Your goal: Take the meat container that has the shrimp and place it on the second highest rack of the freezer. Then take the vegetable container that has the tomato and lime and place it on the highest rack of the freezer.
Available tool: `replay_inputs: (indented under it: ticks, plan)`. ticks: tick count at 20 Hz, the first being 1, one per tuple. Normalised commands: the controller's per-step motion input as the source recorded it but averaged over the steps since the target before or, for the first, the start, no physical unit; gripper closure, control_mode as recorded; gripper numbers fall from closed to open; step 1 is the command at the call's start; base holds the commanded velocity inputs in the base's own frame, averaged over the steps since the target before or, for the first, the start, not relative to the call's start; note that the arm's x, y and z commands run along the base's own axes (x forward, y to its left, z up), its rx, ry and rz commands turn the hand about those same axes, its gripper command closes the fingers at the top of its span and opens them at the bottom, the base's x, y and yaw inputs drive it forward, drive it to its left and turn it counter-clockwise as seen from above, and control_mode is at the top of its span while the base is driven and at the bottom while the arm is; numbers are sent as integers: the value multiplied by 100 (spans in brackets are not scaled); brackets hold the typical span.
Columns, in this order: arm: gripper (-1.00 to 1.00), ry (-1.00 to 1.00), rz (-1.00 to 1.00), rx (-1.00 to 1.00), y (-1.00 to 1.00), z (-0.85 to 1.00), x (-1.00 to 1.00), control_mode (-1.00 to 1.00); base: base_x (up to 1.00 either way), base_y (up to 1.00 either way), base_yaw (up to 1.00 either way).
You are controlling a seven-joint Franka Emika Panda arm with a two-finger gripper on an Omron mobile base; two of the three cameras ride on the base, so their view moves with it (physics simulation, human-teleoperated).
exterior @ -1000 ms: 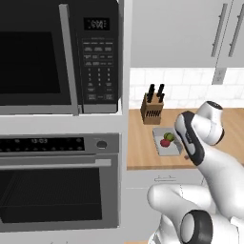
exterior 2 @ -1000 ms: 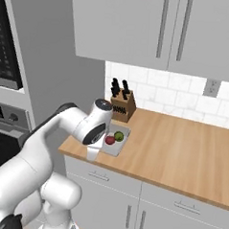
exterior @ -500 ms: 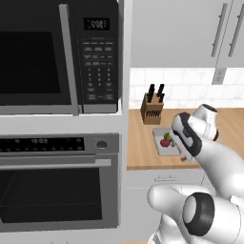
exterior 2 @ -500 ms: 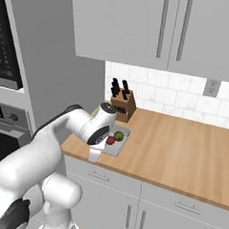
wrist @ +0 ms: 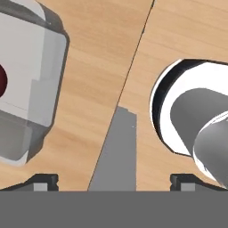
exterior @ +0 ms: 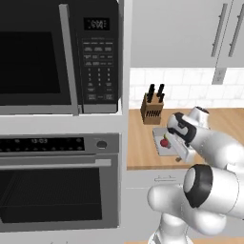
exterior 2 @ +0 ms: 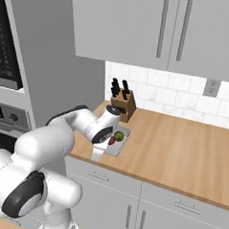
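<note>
The arm has swung lower and farther in over the counter than a second ago. The gripper [wrist: 113,180] hangs with jaws spread wide, holding nothing, just beside the container [wrist: 31,84]. The tomato [exterior 2: 111,140] and lime [exterior 2: 119,135] sit in that container near the knife block [exterior 2: 122,103].

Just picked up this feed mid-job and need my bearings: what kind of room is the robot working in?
A home-style kitchen, rendered. A microwave sits over a wall oven, a knife block stands on a wooden counter, and white cabinets hang above a tiled backsplash.
</note>
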Motion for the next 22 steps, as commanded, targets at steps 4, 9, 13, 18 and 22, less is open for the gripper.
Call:
replay_inputs:
  ticks: [4,9,13,18,22]
  plan:
    - [-100,5,0,0,-1,-6,39,-100,0,0,0]
    - [-100,0,0,0,-6,0,23,-100,0,0,0]
    - [-100,0,0,0,0,-4,26,-100,0,0,0]
    - [-100,0,0,0,0,-29,23,-100,0,0,0]
    - [-100,0,0,0,0,-47,13,-100,0,0,0]
